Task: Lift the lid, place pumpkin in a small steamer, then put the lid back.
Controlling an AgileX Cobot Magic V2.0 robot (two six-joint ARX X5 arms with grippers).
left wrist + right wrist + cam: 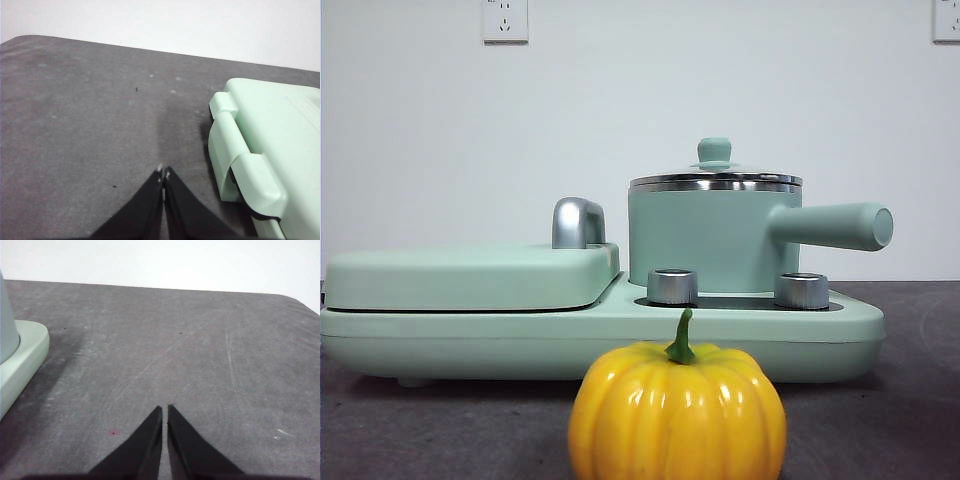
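Dark grey matte table [910,400] against a plain white wall [620,100]; two sockets [505,20] high on wall.

Mint-green cooker base [620,335] set across table, well back from nearest edge. On its one half, wide flat griddle cover [470,275] with chrome handle [577,222], closed. On its other half, small steamer [705,240], upright, thick side handle pointing away from griddle cover. Two steel dials [672,286] on base, directly in front of steamer.

Lid [715,180] seated flat on steamer rim, mint knob upright, not lifted.

Pumpkin [677,412] on table in front of cooker base, apart from it, upright, green stem curving up. Lower part cut off by picture edge. Not in steamer.

Left gripper [163,175] over bare table just beside outer end of cooker base, not touching it; jaws pressed together at tips, holding nothing.

Right gripper [164,410] over bare table off opposite end of cooker base, clear of it; jaws nearly together, a thin gap between tips, nothing held.

Neither gripper visible in front view.
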